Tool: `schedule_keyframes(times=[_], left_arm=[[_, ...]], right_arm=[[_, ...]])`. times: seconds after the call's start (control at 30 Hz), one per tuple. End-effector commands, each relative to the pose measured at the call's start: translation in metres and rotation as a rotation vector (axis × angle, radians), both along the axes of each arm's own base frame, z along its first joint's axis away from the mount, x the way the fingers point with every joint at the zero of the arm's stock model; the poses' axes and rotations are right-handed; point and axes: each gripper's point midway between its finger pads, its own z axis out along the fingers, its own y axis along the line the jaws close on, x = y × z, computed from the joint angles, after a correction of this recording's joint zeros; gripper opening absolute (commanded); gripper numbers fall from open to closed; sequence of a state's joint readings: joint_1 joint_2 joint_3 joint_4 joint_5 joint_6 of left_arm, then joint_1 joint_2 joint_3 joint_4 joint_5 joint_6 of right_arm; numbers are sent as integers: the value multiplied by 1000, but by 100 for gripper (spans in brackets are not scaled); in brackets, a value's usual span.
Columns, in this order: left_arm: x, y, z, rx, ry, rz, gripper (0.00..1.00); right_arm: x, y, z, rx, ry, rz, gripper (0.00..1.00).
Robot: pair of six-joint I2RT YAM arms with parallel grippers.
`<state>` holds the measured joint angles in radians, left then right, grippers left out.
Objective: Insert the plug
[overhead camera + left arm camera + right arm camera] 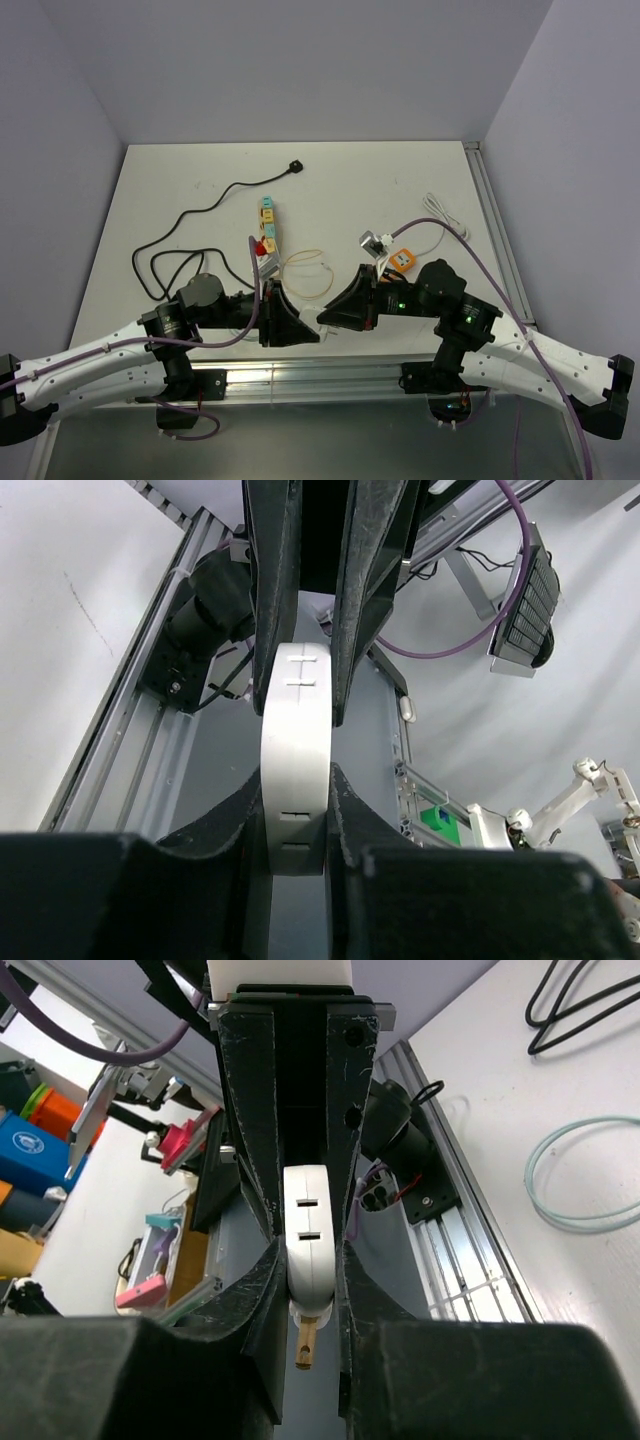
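Pinching the plug (297, 740) from opposite sides, left gripper (297, 825) and right gripper (308, 1295) are both narrow on it, at the table's (400, 180) near edge. The strip (268, 225) lies farther. Recommend one releases first, with the prong (305, 1345) kept square to the slots.

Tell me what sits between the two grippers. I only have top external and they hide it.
Observer: Left wrist shows a white plug bridging both. The left gripper is shut on one end.
Operator: Right side gripping too?
Observer: Yes. In right wrist, the right gripper is shut on the other end.
Operator: Any prong showing?
Observer: One brass prong pokes out of the end nearest the right wrist camera.
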<state>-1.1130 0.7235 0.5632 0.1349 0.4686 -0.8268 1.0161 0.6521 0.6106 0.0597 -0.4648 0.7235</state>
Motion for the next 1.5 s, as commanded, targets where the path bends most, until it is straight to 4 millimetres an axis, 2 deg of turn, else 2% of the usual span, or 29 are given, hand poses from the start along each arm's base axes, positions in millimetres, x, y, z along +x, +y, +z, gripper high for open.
schedule_keyframes(times=[0.0,0.03,0.07,0.13,0.2,0.47,0.77,1.3,1.4,1.43,1.47], left_arm=[[3,-1,-1,3,-25,6,11],[3,-2,-2,7,-14,10,23],[5,-3,-2,8,-9,17,46],[7,-5,0,2,3,29,61],[8,-7,5,-20,5,29,67],[18,-11,8,-37,21,81,55],[27,-7,19,-92,56,150,48],[28,-14,20,-102,80,144,45],[28,-14,20,-103,78,138,32],[27,-14,20,-101,77,137,22],[28,-15,21,-101,74,137,15]], right_arm=[[4,1,27,64,-33,-24,0],[4,1,27,68,-31,-23,0],[4,1,27,70,-30,-23,0],[5,2,27,70,-28,-26,0],[4,2,27,74,-31,-23,0],[3,2,25,82,-25,-21,0],[7,1,25,91,-21,-50,0],[9,4,21,81,-14,-62,0],[9,5,21,78,-14,-63,0],[9,5,21,80,-13,-62,0],[8,5,22,81,-14,-59,0]])
